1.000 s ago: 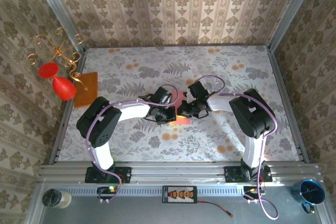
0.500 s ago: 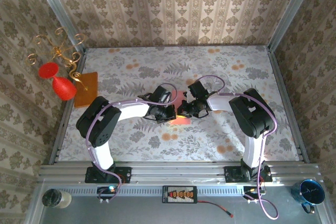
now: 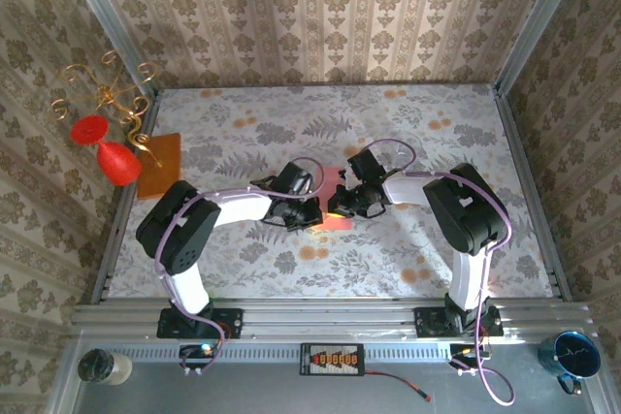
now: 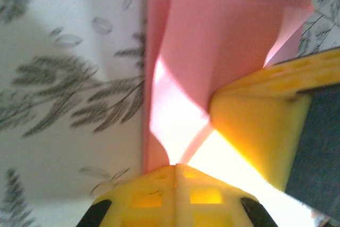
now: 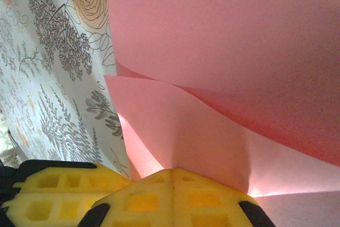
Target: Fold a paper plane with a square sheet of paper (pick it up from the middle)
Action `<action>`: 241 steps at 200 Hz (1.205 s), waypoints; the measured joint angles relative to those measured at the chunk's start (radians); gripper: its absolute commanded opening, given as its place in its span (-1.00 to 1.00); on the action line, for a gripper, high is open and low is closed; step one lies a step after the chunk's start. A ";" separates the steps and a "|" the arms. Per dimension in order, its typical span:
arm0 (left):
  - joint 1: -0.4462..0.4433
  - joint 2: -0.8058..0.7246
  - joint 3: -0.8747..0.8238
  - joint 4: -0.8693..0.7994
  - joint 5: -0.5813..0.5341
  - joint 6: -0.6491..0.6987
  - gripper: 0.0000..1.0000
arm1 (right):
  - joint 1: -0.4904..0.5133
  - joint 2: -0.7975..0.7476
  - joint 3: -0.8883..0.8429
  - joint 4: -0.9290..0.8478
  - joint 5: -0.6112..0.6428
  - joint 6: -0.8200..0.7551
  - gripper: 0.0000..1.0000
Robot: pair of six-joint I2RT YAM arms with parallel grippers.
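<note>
The square sheet of paper (image 3: pixel 333 181) is salmon pink, bent and creased, and lies on the table at its centre, pinched by both grippers. My left gripper (image 3: pixel 309 208) is shut on the sheet's near edge; in the left wrist view the paper (image 4: pixel 212 51) rises straight out of its closed jaws (image 4: pixel 176 166). My right gripper (image 3: pixel 342 205) is shut on the same sheet, and the paper (image 5: pixel 223 51) spreads above its closed tips (image 5: pixel 173 171). Each wrist view catches the other gripper's yellow finger close by, on the right for the left wrist (image 4: pixel 255 126) and at lower left for the right wrist (image 5: pixel 58 190).
A darker orange rectangular sheet (image 3: pixel 160 164) lies at the table's left edge beside a red goblet (image 3: pixel 114 159) and a gold wire stand (image 3: pixel 112 94). Wallpapered walls close three sides. A blue cup (image 3: pixel 572 356) and a jar (image 3: pixel 102 366) sit below the rail.
The left arm has shifted slightly, its wrist edging left and down. Both grippers stay clamped on the paper at the centre.
</note>
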 measured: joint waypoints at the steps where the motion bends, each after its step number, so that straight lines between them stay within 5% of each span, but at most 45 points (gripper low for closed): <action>1: 0.000 -0.002 -0.002 0.000 0.000 0.000 -0.99 | 0.000 0.000 0.000 0.000 0.000 0.000 -0.93; 98: 0.011 -0.177 -0.069 -0.120 -0.074 -0.008 -0.98 | -0.002 0.002 -0.005 0.013 -0.019 0.015 -0.92; 241: 0.003 0.029 0.067 -0.045 -0.083 -0.012 -1.00 | 0.003 0.001 -0.021 0.061 -0.026 0.063 -0.93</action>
